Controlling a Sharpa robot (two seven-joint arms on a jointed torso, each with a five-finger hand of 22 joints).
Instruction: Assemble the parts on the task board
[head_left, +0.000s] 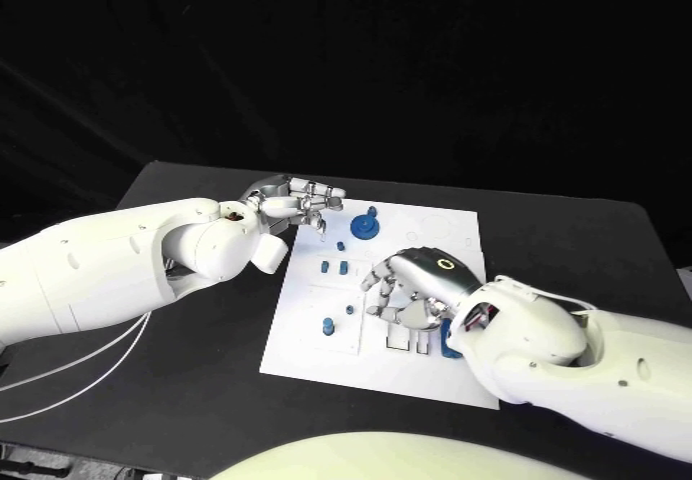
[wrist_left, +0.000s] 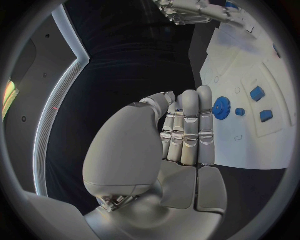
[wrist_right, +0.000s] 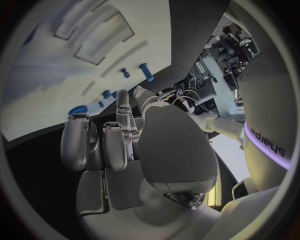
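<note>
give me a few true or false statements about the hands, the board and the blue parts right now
1. The task board lies on a black table. True.
2. The left hand grips a large blue gear. False: its fingers lie straight and close together with nothing in them in the left wrist view, and the blue gear sits on the board just past the fingertips.
3. The right hand is over the task board. True.
4. Both hands are off the table at the near edge. False: both are at the board, the left hand at its far left corner.
5. Several small blue parts are on the board. True.
</note>
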